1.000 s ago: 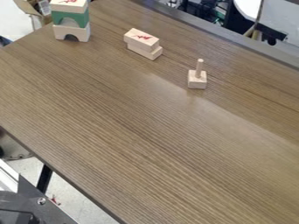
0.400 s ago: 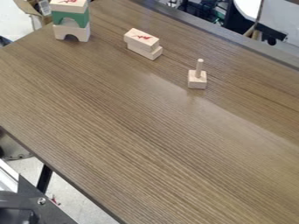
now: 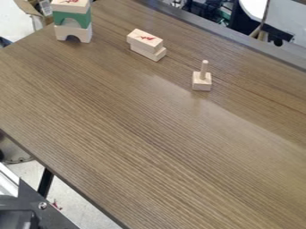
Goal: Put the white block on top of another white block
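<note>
Near the table's far side, a pale wooden block with a red mark (image 3: 145, 38) lies flat on top of another pale block (image 3: 156, 55). The upper one is slightly offset, so part of the lower block shows along its front right side. At the upper left, a stack has a white arch block (image 3: 73, 34) at the bottom, a green arch block (image 3: 72, 19) in the middle and a pale block with a red mark (image 3: 70, 5) on top.
A small square block with an upright peg (image 3: 202, 81) stands right of the two stacked blocks. The wooden table (image 3: 137, 129) has its near edge running from left down to bottom centre. Dark equipment (image 3: 30, 208) sits beyond that edge at lower left.
The blocks and the table have not moved. At the lower left corner, part of the dark equipment has shifted slightly.
</note>
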`<state>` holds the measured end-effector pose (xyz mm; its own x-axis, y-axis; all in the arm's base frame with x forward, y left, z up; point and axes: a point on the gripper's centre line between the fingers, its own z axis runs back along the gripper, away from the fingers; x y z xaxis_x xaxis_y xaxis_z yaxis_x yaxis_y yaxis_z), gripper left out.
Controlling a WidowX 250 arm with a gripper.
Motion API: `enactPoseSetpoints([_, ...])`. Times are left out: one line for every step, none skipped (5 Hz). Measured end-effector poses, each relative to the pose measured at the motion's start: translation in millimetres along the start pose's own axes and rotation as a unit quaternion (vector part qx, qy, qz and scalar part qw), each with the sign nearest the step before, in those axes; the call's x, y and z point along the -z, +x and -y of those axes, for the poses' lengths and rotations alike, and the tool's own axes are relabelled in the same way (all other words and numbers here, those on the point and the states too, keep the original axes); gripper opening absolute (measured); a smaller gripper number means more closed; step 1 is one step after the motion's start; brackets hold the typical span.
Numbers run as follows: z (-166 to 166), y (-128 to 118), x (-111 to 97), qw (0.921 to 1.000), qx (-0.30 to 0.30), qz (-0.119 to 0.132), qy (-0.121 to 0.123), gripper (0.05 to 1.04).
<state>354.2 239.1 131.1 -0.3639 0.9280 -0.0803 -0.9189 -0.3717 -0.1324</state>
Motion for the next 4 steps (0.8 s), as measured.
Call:
enactPoseSetpoints([0, 5, 5, 1.0000, -0.008, 0.004, 0.004, 0.996])
enactPoseSetpoints([0, 8, 9, 0.9999, -0.007, 0.010, 0.007, 0.996])
enactPoseSetpoints([1, 13, 8, 0.9998, -0.013, 0.017, -0.001, 0.996])
enactPoseSetpoints([3, 17, 10, 0.9995, -0.022, 0.020, -0.007, 0.996])
